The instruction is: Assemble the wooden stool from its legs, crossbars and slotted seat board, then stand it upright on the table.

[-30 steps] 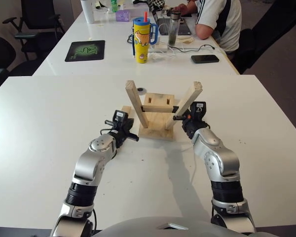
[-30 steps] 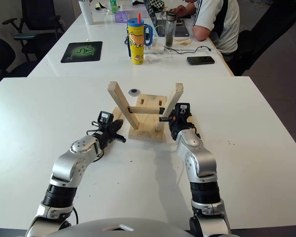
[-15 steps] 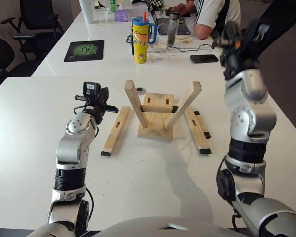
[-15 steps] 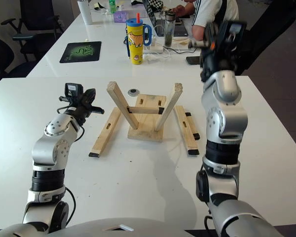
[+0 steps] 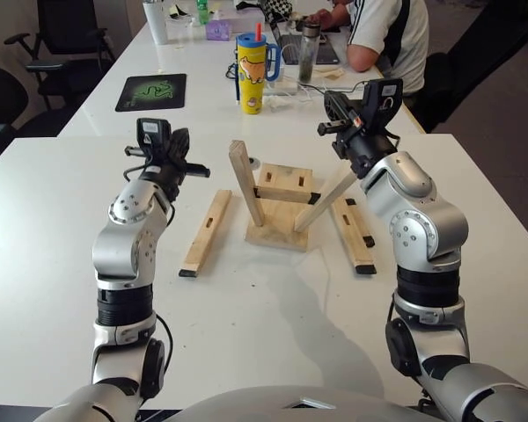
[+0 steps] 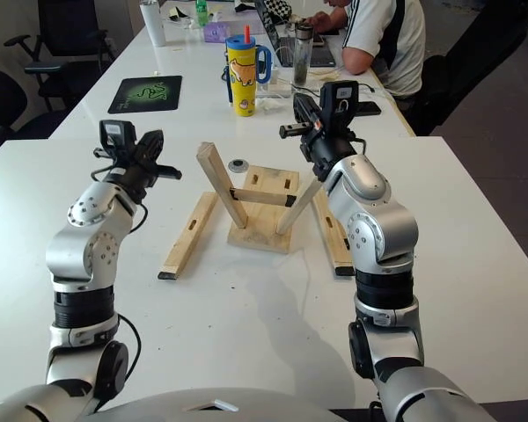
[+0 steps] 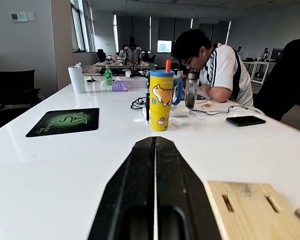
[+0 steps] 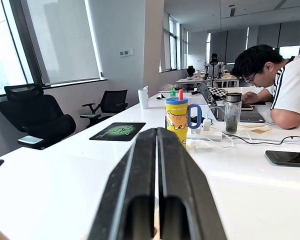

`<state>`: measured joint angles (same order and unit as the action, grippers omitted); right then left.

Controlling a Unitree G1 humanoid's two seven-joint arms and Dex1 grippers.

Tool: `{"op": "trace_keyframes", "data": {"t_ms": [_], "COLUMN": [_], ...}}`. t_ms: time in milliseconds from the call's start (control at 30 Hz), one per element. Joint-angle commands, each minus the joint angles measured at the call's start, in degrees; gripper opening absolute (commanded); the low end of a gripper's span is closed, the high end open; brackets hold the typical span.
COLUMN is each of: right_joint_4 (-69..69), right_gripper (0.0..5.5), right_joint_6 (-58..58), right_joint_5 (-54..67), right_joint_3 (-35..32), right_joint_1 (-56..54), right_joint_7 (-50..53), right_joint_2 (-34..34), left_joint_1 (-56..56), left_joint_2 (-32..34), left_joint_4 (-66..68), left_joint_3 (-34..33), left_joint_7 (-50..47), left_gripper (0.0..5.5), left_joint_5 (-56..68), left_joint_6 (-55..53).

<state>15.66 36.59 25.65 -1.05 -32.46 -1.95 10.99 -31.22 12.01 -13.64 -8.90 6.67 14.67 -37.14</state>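
The slotted seat board (image 5: 280,230) lies flat mid-table with two legs standing up from it, a left leg (image 5: 246,183) and a right leg (image 5: 321,204), joined by a crossbar (image 5: 286,195). One loose leg (image 5: 207,231) lies left of the board, and two more wooden pieces (image 5: 352,233) lie to its right. My left gripper (image 5: 187,165) hovers shut and holding nothing, up and to the left of the board; its wrist view shows the shut fingers (image 7: 140,200) and the board's corner (image 7: 250,210). My right gripper (image 5: 334,110) is shut and holds nothing, raised above the right leg's top.
A small round grommet (image 6: 238,164) sits just behind the board. The far table holds a yellow mug (image 5: 253,75), a green mouse mat (image 5: 151,90) and a bottle (image 5: 308,48). Open tabletop lies in front of the board and to both sides.
Both arms lifted off the table from beside the board, uncovering the loose pieces. The right gripper then swung high and came back down over the right leg; the left rose farther back.
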Motion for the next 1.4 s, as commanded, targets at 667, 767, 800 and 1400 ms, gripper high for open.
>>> {"op": "trace_keyframes", "data": {"t_ms": [667,767,800,1400], "right_joint_4": [-8.7,-8.7,-8.7,-22.5], "right_gripper": [0.01,0.01,0.01,0.01], "right_joint_6": [-2.9,-3.0,-3.1,-9.6], "right_joint_5": [-3.8,-3.9,-3.9,1.7], "right_joint_3": [0.1,-0.3,-0.6,-12.0], "right_joint_1": [0.5,0.9,0.9,-11.1], "right_joint_7": [-3.5,-3.6,-3.6,-3.2], "right_joint_2": [-4.5,-4.3,-4.4,6.8], "left_joint_1": [2.1,-0.4,-1.7,-3.4], "left_joint_2": [-0.1,-0.7,-0.7,1.0], "left_joint_4": [10.4,8.8,8.0,-0.6], "left_joint_3": [15.1,12.0,10.9,-3.0], "left_joint_7": [3.3,2.5,2.2,-1.7], "left_gripper": [0.0,0.0,0.0,0.0], "left_joint_5": [0.6,0.7,0.7,3.8], "left_joint_6": [-5.7,-1.7,-0.1,3.5]}}
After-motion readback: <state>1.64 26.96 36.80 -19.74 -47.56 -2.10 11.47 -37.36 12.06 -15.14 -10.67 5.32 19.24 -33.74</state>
